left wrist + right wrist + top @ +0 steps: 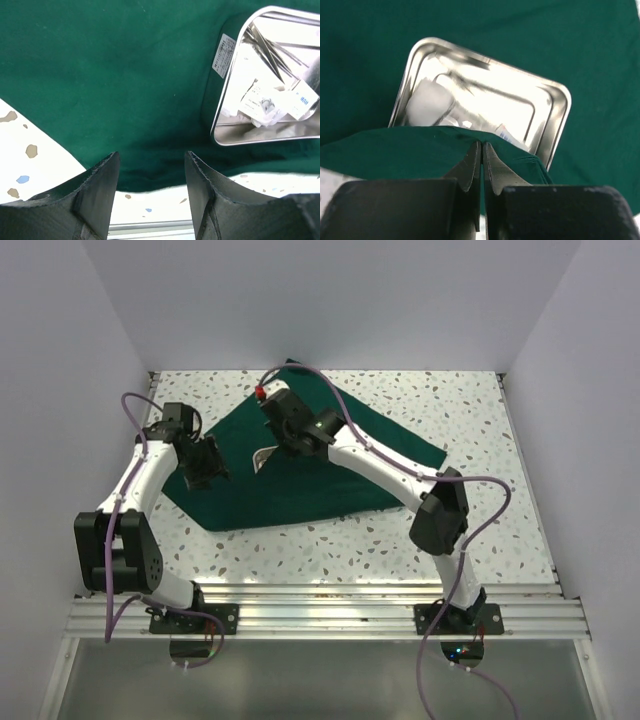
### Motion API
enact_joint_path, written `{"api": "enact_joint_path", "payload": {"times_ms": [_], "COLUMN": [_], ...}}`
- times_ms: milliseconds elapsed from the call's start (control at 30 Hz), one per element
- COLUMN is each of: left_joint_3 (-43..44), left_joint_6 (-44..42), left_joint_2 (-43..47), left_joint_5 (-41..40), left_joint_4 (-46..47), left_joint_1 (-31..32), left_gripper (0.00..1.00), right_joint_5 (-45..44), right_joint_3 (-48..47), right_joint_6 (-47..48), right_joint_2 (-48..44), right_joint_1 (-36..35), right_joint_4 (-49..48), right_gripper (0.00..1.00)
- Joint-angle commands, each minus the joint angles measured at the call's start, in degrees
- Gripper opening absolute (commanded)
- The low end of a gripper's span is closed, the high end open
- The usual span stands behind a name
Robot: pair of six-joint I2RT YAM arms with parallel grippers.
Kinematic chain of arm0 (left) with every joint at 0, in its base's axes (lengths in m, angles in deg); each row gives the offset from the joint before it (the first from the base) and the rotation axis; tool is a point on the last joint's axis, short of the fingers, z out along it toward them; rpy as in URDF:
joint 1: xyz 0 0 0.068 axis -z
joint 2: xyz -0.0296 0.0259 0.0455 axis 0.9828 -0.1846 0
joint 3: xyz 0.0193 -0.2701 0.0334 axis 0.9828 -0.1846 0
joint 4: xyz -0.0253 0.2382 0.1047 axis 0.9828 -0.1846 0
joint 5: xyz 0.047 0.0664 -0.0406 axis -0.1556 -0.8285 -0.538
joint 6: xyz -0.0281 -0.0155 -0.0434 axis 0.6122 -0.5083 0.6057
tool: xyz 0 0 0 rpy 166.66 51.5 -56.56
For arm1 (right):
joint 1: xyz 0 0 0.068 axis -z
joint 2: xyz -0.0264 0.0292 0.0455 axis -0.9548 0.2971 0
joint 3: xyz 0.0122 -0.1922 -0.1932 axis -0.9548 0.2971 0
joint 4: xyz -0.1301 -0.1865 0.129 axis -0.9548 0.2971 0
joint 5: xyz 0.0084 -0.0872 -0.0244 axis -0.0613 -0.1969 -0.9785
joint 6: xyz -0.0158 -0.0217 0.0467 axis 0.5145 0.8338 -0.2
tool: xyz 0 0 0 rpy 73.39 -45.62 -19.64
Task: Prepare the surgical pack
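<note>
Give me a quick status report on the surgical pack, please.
Left gripper open, empty. Right gripper shut on green cloth, fold partly over steel tray. Nothing blocking.

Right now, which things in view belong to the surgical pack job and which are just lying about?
Job: green cloth, steel tray, metal instruments, white gauze packs; right claw shut on the cloth, left claw open.
Lying about: only speckled table, purple cables.

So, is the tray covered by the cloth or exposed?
Partly covered: the right hand, shut on a green cloth flap, holds it over the near edge of the tray; the rest lies exposed, contents visible.
</note>
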Motion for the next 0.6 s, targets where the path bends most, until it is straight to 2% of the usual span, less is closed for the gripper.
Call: {"api": "enact_joint_path", "payload": {"times_ms": [0, 167, 300, 567], "left_joint_3": [2.21, 3.61, 6.24, 10.64], "left_joint_6": [1.12, 2.0, 2.53, 2.44], "left_joint_2": [-0.51, -2.0, -3.32, -8.15], "left_joint_5": [-1.98, -2.86, -3.57, -4.1], "left_joint_4": [-0.47, -0.73, -1.08, -1.35], "left_joint_1": [-0.89, -1.86, -2.74, -5.46], "left_gripper": [0.59, 0.59, 0.59, 0.59], "right_joint_5": [-1.16, 0.51, 2.62, 4.99], "right_joint_3": [-10.37, -24.17, -27.62, -27.79], "right_joint_6": [5.22, 7.94, 8.83, 10.85], "right_joint_2": [5.51, 15.36, 19.14, 22.04], "right_joint_1": [3.6, 6.95, 9.41, 10.21], "right_joint_4": [-1.69, -0.71, -3.43, -11.7], "right_gripper": [0.0, 0.0, 0.0, 0.0]}}
